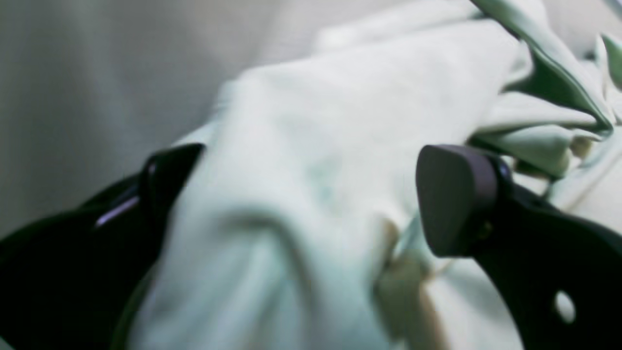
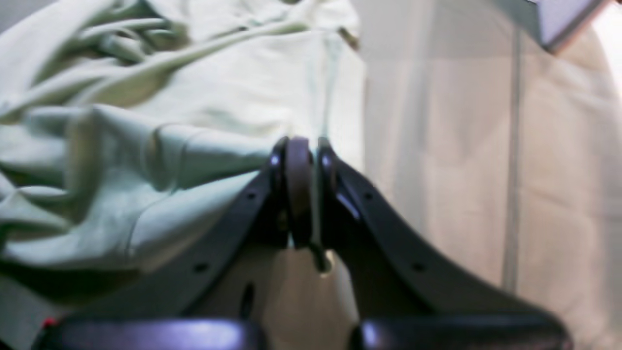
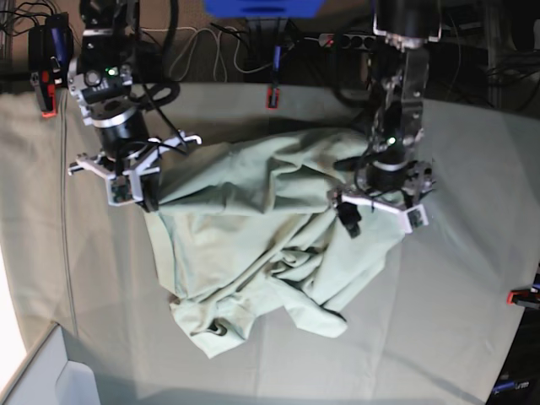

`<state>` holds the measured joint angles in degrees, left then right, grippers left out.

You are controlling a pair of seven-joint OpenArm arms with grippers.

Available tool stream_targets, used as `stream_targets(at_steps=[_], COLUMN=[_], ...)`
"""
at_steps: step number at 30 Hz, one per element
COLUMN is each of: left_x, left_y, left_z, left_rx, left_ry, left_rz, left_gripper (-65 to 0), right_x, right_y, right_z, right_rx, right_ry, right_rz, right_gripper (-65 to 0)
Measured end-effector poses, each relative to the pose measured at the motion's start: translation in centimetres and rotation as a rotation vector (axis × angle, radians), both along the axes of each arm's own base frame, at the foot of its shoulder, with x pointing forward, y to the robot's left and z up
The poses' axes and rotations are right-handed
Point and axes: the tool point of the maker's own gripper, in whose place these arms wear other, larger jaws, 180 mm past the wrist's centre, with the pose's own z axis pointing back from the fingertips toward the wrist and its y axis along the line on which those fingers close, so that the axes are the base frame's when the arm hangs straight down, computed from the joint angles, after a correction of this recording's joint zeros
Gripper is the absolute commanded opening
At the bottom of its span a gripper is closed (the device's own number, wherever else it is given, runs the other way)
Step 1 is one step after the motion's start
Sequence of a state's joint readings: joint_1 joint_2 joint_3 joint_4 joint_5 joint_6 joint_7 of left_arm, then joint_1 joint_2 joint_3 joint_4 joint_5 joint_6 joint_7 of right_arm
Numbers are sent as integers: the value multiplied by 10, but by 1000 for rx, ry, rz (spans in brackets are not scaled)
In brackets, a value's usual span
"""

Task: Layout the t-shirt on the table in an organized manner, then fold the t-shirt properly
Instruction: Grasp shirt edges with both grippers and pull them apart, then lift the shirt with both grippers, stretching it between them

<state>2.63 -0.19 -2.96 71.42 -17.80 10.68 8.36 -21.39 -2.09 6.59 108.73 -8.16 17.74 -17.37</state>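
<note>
Shirt: t-shirt point(image 3: 261, 236) lies crumpled mid-table point(image 3: 456, 337), collar end toward the near edge.
Right hand point(image 2: 303, 146): pinched shut on a shirt edge.
Left hand point(image 1: 311, 194): jaws wide, straddling a fold, gripping nothing.
Advice: close left, then pull apart evenly, keeping fabric low.

You're in a robotics lab: cloth-covered table point(image 3: 456, 337) with clamps point(image 3: 272, 97), cables point(image 3: 202, 46), power strip point(image 3: 350, 39) behind

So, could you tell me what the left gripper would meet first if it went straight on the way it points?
Most likely the t-shirt: a bunched fold already lies between the left gripper's open fingers, though blur leaves the depth unclear.
</note>
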Motion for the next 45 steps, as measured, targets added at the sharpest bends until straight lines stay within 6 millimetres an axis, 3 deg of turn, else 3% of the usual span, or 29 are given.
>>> stream_targets(at_steps=[4,7,13,16,19,22,26,29,32,38,42,45], left_x=[18,28,66,73,55,15,-36,-62,-78,-99,-93,-72], left_y=[-11,-14,-24,-22,-19,-12,-7,-3,13,15,22,18], left_z=[-10,-6,38,64,69,46,17,3,2,-11,-6,-6], left_rx=[7,6,-17,-17,-15,7,17,26,71,80,98,85], left_ry=[30,20,-98,-169,-188,-120,-28,24,39,97,78,61], left_rz=[-34,-41,-39,-36,-30,-48,-39,-66,-57,-84,-79,-83], left_gripper=[0,0,0,0,0,0,0,0,0,0,0,0], right_x=[10,16,39,48,54,58,66,70,69,77,74,73], right_y=[-26,-46,-91,-116,-125,-136,-137,-137,-141,-144,-148,-142], right_z=[10,16,37,51,58,69,74,76,73,75,71,69], right_rx=[-30,-46,-83,-100,-83,-86,-81,-85,-91,-85,-102,-86], right_ry=[-33,-43,-49,-64,-65,-98,-115,-120,-112,-117,-102,-105], right_rz=[-63,-114,-234,-305,-342,-374,-376,-371,-374,-371,-380,-366], right_gripper=[-650,-650,-650,-650,-650,-650,-650,-650,-650,-650,-650,-650])
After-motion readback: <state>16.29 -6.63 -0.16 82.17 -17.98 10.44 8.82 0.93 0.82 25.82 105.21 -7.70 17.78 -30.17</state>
